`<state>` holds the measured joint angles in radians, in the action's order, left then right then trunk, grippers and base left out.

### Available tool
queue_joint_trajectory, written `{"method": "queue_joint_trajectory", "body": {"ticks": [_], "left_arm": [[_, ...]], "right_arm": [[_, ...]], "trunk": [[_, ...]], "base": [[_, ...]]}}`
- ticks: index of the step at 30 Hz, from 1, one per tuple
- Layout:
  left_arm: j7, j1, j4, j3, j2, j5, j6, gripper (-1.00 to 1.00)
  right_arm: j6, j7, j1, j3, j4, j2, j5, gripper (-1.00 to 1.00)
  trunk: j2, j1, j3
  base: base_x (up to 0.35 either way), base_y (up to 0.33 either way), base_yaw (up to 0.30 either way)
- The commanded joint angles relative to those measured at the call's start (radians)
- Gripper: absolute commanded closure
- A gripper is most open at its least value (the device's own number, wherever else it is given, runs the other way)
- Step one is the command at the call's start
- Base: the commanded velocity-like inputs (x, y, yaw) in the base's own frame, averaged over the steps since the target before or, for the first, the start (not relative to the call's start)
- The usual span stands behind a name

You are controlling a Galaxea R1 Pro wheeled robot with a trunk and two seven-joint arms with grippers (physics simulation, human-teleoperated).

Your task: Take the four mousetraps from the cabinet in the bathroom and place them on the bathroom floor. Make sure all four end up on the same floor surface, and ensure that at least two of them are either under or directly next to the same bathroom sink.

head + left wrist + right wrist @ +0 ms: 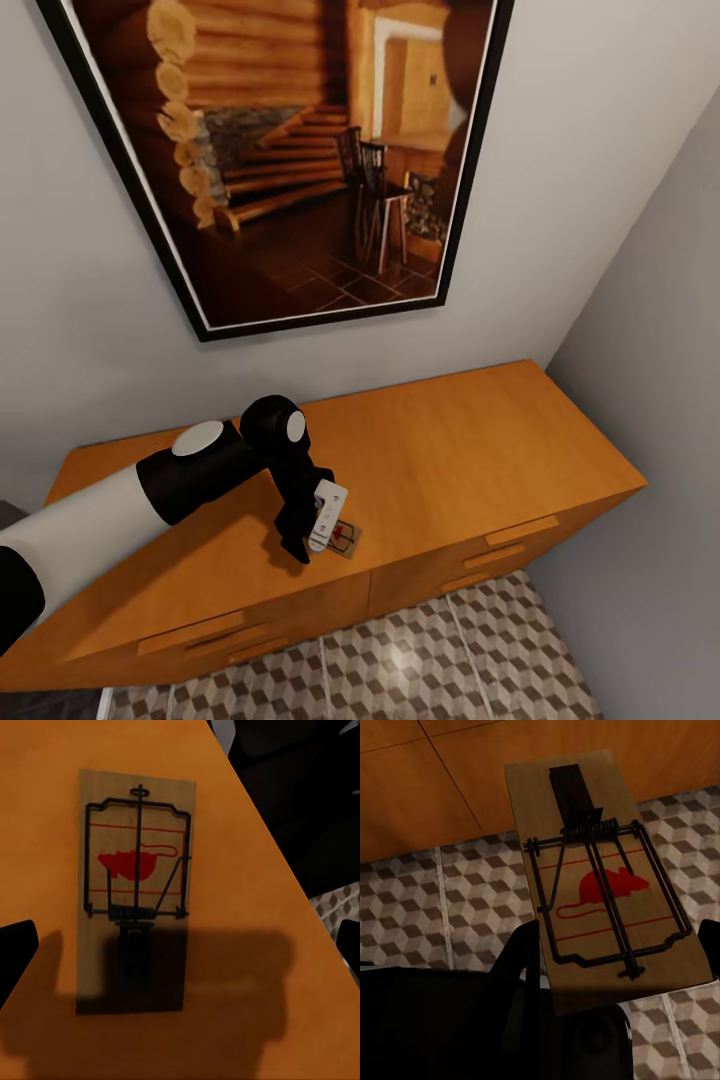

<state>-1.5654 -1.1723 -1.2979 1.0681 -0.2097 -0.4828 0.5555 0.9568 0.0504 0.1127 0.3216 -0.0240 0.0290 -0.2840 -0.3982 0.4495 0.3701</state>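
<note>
One mousetrap [345, 541] lies flat on the orange-brown cabinet [480, 440] top, close to the front edge. My left gripper [305, 545] points down just over it. In the left wrist view that mousetrap [135, 885] sits between and ahead of the black fingertips [15, 952], and the left gripper [181, 949] is open. My right gripper [619, 949] is shut on another mousetrap [600, 870], gripped across its width. It is held in the air above the cube-patterned bathroom floor [435, 907], in front of the cabinet drawers [435, 787].
A large framed picture [300, 150] hangs on the wall behind the cabinet. A grey side wall [660, 400] closes in at the cabinet's right end. Patterned floor [420, 670] runs along the cabinet front. Part of my own dark body [472, 1027] sits under the right gripper.
</note>
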Motion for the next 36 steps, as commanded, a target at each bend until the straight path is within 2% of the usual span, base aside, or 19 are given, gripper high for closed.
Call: {"method": "queue_joint_trajectory", "body": {"ticks": [1, 36], "left_arm": [[-0.005, -0.001, -0.001, 0.001, 0.0, -0.005, 0.011, -1.0], [-0.005, -0.001, 0.002, 0.004, -0.001, -0.006, 0.027, -1.0]], "right_arm": [[0.004, 0.006, 0.001, 0.005, 0.001, 0.0, -0.012, 1.0], [0.002, 0.006, 0.001, 0.005, 0.001, 0.0, -0.012, 1.0]], "trunk": [[-0.002, 0.0, 0.003], [-0.002, 0.0, 0.008]], "base": [[0.0, 0.0, 0.0], [0.0, 0.0, 0.0]]}}
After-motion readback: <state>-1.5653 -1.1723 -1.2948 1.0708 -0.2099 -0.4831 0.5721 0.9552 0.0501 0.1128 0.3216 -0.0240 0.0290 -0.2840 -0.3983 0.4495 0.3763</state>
